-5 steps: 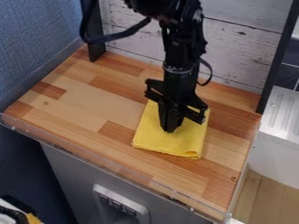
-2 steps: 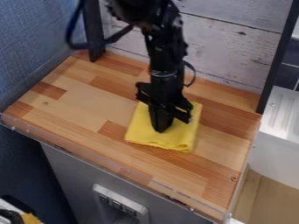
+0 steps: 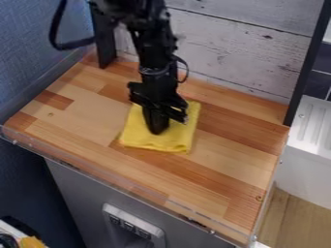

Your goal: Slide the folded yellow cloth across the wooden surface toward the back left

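Note:
The gripper (image 3: 157,131) points down onto a folded yellow cloth (image 3: 169,140) that lies flat on the wooden counter, a little above the middle of the camera view. Its tips touch the upper side of the cloth near the centre, and the gripper's body covers part of the cloth's back edge. Whether the cloth is pinched or only pressed cannot be told.
A wooden counter (image 3: 213,179) has a clear raised strip along its front edge. Behind stands a whitewashed plank wall (image 3: 239,53) between two dark posts, with a blue wall (image 3: 38,48) at left. A white ribbed unit (image 3: 313,126) stands at right.
The gripper and the yellow cloth have moved together to the left and slightly toward the back wall. The cloth has stayed folded and flat beneath the gripper.

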Robot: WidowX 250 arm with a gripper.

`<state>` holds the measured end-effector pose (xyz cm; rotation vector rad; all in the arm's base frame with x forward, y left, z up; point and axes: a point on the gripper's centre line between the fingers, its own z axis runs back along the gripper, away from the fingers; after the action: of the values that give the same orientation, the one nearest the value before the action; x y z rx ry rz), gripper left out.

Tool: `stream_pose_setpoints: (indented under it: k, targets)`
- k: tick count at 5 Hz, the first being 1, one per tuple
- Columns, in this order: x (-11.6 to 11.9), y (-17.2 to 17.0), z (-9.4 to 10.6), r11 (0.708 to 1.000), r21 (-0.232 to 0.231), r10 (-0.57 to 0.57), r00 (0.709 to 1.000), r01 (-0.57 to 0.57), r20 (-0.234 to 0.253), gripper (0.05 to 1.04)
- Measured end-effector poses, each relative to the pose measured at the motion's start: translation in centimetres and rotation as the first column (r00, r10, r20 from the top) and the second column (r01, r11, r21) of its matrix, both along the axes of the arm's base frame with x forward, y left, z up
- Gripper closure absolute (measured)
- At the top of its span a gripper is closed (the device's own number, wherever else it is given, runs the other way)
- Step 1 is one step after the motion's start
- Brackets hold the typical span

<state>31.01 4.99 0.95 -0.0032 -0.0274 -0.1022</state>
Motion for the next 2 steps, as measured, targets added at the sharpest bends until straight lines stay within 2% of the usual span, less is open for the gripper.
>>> stream_pose_setpoints:
  k: [2]
  targets:
    - [0.4, 3.8, 0.0, 0.999, 0.003, 0.051, 0.998, -0.051, -0.019, 1.019]
